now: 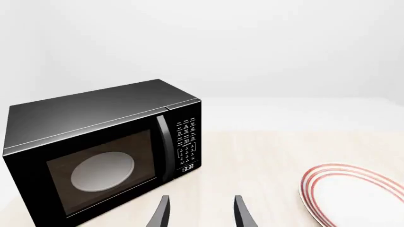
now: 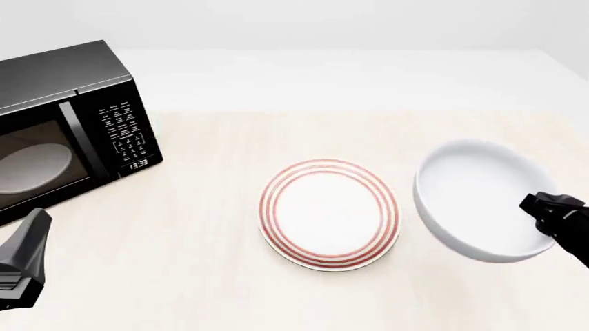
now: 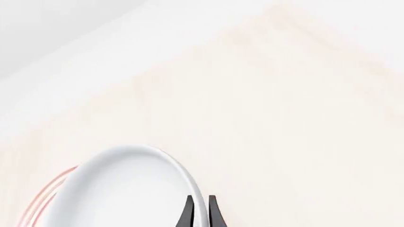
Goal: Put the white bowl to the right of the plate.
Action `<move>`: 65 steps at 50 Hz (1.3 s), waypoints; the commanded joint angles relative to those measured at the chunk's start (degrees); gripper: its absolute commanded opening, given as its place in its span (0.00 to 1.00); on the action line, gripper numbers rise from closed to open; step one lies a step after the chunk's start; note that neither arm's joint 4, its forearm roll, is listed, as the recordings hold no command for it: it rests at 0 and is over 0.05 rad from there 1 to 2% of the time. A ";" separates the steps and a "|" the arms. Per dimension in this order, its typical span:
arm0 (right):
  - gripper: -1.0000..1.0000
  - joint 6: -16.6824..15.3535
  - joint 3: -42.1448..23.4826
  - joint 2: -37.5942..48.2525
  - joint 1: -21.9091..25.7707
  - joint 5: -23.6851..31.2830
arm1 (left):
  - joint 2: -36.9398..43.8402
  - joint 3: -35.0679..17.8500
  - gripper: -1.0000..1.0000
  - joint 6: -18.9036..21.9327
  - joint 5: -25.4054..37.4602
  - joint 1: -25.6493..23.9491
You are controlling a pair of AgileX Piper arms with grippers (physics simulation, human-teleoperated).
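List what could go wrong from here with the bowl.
1. The right tool pinches only the thin rim of the white bowl, so the glossy bowl may slip or swing out of the grip.
2. The bowl sits close beside the plate; in the right wrist view its edge appears to overlap the plate's red rings, so lowering it here might land it on the plate's rim or nudge the plate.

**A:** so what's your left cam showing you?

**B:** You've got the black microwave (image 1: 104, 153), clock reading 13:33, pale disc (image 1: 103, 171) behind its door. Plate (image 1: 353, 196) off beside it, your left gripper (image 1: 200, 213) fingers spread apart, holding nothing.
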 commanded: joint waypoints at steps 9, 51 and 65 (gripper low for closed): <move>0.00 -0.48 -1.31 8.71 -6.45 -6.21 | 0.00 0.00 1.00 0.00 0.00 0.00; 0.00 0.50 -11.47 39.67 -10.24 -22.94 | 0.00 0.00 1.00 0.00 0.00 0.00; 0.00 1.14 -13.50 46.04 -9.98 -25.87 | 0.00 0.00 1.00 0.00 0.00 0.00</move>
